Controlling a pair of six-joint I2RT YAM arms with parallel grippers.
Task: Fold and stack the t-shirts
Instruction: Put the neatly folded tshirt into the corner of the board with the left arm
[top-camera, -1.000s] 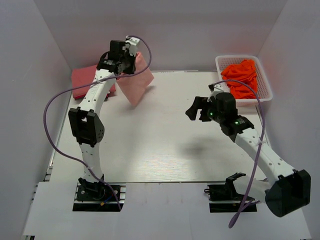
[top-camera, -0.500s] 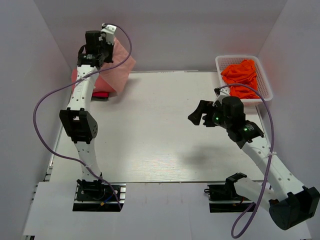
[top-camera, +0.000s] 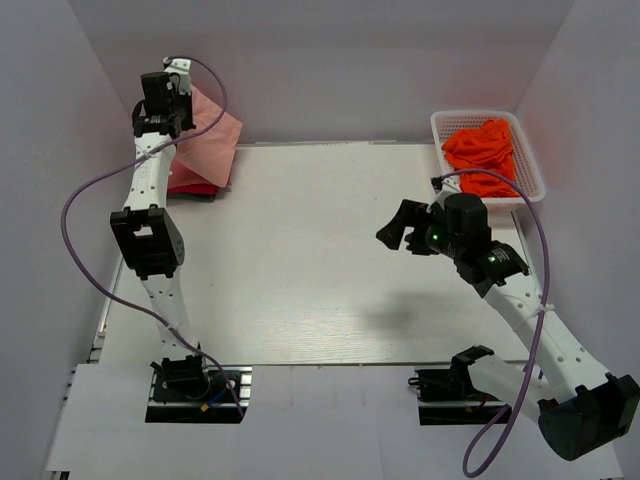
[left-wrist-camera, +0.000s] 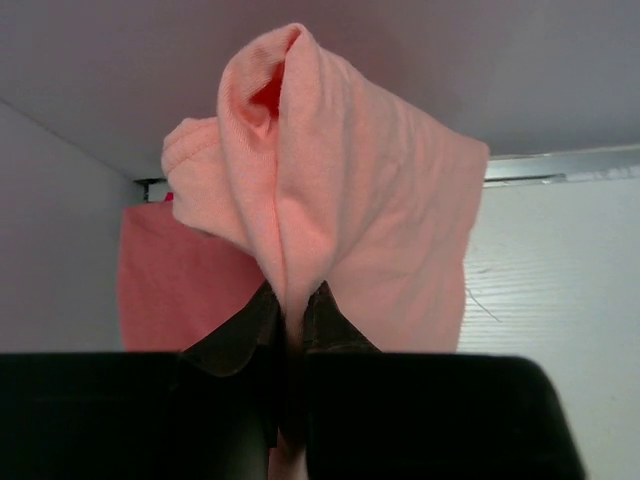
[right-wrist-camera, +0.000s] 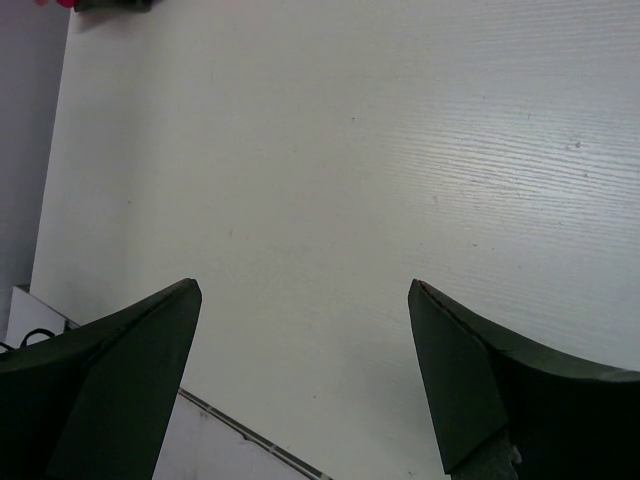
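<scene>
My left gripper (top-camera: 180, 95) is raised at the table's far left corner and is shut on a folded salmon pink t-shirt (top-camera: 212, 140), which hangs from it. In the left wrist view the shirt (left-wrist-camera: 340, 200) bunches up between my shut fingers (left-wrist-camera: 245, 335). Under it lies a deeper rose pink folded shirt (top-camera: 190, 180), also in the left wrist view (left-wrist-camera: 170, 290). My right gripper (top-camera: 392, 228) is open and empty above the table's right half; its fingers (right-wrist-camera: 120, 370) stand wide apart over bare table.
A white basket (top-camera: 532, 165) at the far right holds orange-red shirts (top-camera: 482, 152). White walls enclose the table on the left, back and right. A purple cable loops beside each arm.
My left gripper has carried the salmon pink shirt left and back, from near the table's back middle to above the rose pink shirt in the corner. My right arm shifted slightly, gripper still open.
</scene>
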